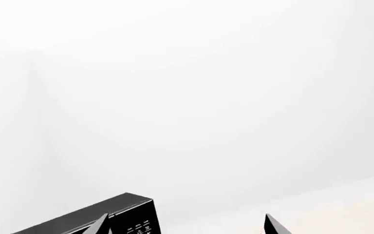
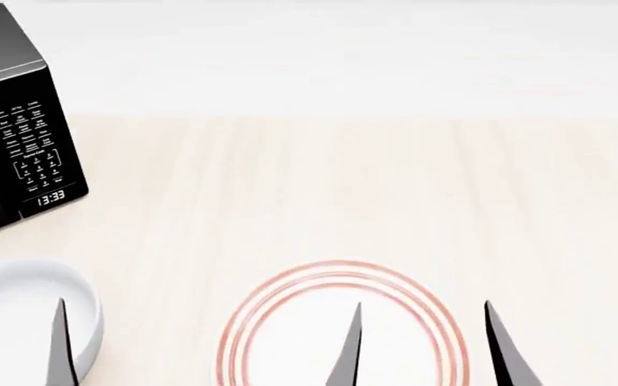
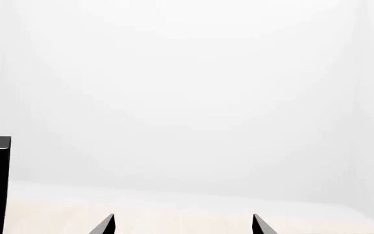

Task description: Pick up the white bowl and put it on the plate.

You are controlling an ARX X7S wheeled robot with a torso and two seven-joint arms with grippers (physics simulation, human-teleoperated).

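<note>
Right gripper [image 2: 422, 346]: two thin, dark, pointed fingers at the near edge of the head view, spread apart with nothing between them. One tip shows over the plate, the other just past its right rim.

Left gripper [image 1: 187, 225]: dark tapered finger tips, spread wide and empty in the left wrist view. Only one finger [image 2: 60, 346] shows in the head view, in front of the bowl.

Bowl [image 2: 25, 310]: plain glossy white, round, deep, smooth thick rim. Sits on the table at near left, partly cut off by the frame edge, well apart from the plate.

Plate [image 2: 341, 322]: flat, round, white, thin concentric red rings near the rim. Near centre of the table, nothing on it.

Table [image 2: 341, 185]: pale wood, faint lengthwise grain, matte.

Microwave [image 2: 14, 129]: black box, glossy, with a keypad of small white markings and a lit clock display. Far left of the table, behind the bowl.

Wall [image 3: 187, 87]: plain white, featureless, beyond the table.
</note>
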